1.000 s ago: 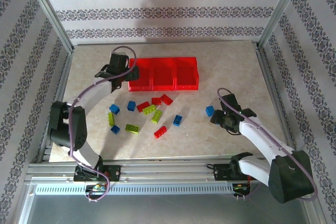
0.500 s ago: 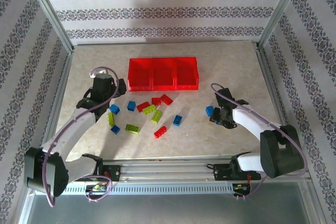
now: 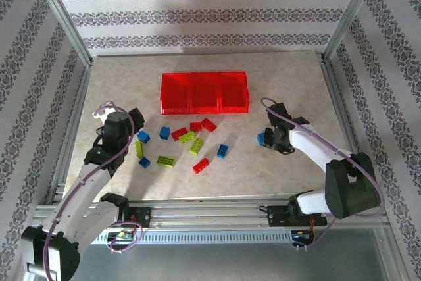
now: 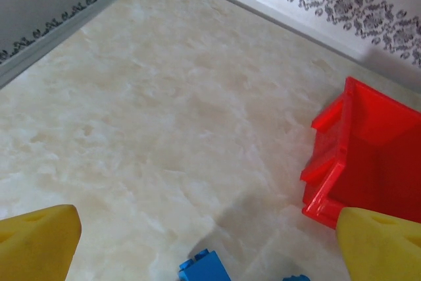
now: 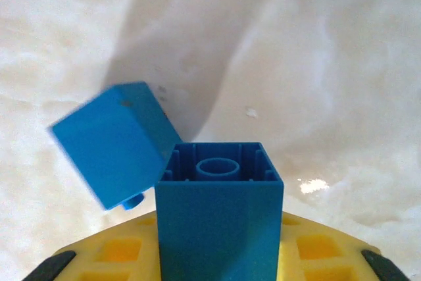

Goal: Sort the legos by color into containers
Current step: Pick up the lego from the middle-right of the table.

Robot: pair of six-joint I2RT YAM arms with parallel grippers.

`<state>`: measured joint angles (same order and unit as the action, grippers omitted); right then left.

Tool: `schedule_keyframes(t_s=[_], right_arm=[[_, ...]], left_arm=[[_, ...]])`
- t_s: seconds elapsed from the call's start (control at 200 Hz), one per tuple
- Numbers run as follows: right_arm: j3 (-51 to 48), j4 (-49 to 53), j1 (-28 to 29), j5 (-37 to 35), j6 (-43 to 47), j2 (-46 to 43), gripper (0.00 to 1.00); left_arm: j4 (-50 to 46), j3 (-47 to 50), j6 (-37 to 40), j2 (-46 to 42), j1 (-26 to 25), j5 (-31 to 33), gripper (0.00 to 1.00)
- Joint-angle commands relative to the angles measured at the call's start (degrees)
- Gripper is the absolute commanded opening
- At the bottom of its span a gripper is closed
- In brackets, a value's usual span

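The right gripper is clamped on a blue brick toward the table's right edge, with a second blue brick tilted just beside it. The left gripper hangs wide and empty. The containers near the far edge look empty, so sorting seems barely begun: the legos lie loose mid-table with bare room all round.

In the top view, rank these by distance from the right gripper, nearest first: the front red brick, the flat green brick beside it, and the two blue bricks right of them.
1. Outer blue brick: right beside the right gripper.
2. Middle blue brick: mid-table, to the gripper's left.
3. Red brick: front centre, nearer the arms.
4. Flat green brick: farthest, toward the left arm.
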<state>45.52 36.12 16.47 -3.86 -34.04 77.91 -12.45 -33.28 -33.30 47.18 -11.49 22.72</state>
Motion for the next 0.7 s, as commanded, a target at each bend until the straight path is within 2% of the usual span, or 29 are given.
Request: schedule_keyframes(t_s=[0.0, 0.14, 0.35, 0.51, 0.695], right_arm=[[5.5, 1.9, 3.2, -2.7, 1.3, -0.9, 0.19], [13.0, -0.4, 7.1, -3.4, 3.0, 3.8, 0.17], [28.7, 0.4, 12.2, -7.9, 10.2, 17.3, 0.14], [40.1, 2.1, 12.6, -9.6, 14.0, 27.1, 0.14], [48.3, 2.2, 12.0, -10.5, 17.1, 34.7, 0.16]], left_arm=[[2.0, 1.5, -1.5, -1.8, 0.8, 2.6, 1.00], [3.4, 2.1, -1.9, -1.9, 0.9, 2.0, 1.00], [2.3, 1.2, -1.3, -1.2, 1.1, 0.3, 1.00], [1.7, 1.3, -1.1, -1.4, 1.3, -1.0, 1.00], [1.2, 1.5, -1.2, -1.5, 1.5, -2.1, 1.00]])
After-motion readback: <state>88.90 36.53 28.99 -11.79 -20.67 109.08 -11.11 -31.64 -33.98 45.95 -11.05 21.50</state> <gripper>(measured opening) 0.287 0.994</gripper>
